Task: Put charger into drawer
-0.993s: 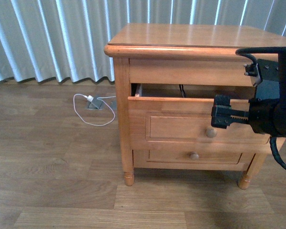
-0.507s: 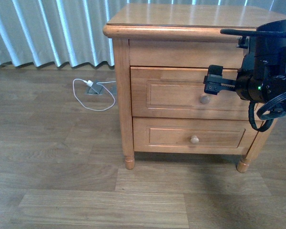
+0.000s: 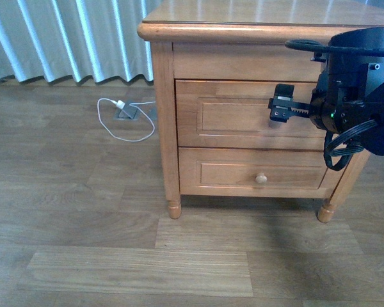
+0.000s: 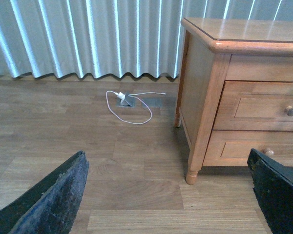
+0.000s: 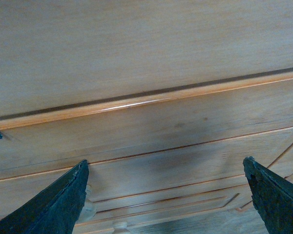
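Note:
The drawer (image 3: 230, 116), the upper one of a honey-coloured wooden nightstand, stands fully shut. My right gripper (image 3: 280, 109) is open right at its panel front, covering the knob in the front view. The right wrist view shows the drawer front (image 5: 161, 136) very close between the spread fingers, with the pale knob (image 5: 88, 210) beside one fingertip. My left gripper (image 4: 166, 153) is open over bare floor, well to the side of the nightstand, where the drawer (image 4: 259, 105) and its knob (image 4: 291, 110) show. The charger is hidden.
The lower drawer (image 3: 243, 173) with its knob (image 3: 261, 178) is shut. A white cable with a white plug (image 3: 125, 119) lies on the wooden floor by a floor socket near the curtain (image 3: 64, 38). The nightstand top (image 3: 256, 11) is bare.
The drawer was partly open a second ago and is now shut. My right gripper has moved in with its front, and the nightstand now sits higher in view.

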{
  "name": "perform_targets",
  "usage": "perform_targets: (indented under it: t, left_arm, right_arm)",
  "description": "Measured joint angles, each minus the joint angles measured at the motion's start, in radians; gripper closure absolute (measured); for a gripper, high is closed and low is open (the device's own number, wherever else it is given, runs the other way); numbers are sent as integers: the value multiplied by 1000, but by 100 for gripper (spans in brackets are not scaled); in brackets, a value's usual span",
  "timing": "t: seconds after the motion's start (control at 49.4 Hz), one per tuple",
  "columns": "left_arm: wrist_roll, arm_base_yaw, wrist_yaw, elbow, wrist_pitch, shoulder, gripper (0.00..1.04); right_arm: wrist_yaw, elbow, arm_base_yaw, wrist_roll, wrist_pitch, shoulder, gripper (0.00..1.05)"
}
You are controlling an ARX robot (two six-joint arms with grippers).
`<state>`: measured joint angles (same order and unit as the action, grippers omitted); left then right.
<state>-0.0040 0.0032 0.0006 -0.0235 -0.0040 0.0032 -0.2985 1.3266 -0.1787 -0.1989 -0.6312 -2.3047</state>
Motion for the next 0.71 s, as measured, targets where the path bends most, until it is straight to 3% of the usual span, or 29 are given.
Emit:
perform_targets:
  t: [0.385, 0.709]
  left_arm:
    - [0, 0, 0, 0, 0, 0, 6]
    - [0, 0, 0, 0, 0, 0, 6]
  right_arm:
    - [-30, 25, -2, 15, 9, -4, 9]
    - [43, -117, 5, -10, 2, 127, 9]
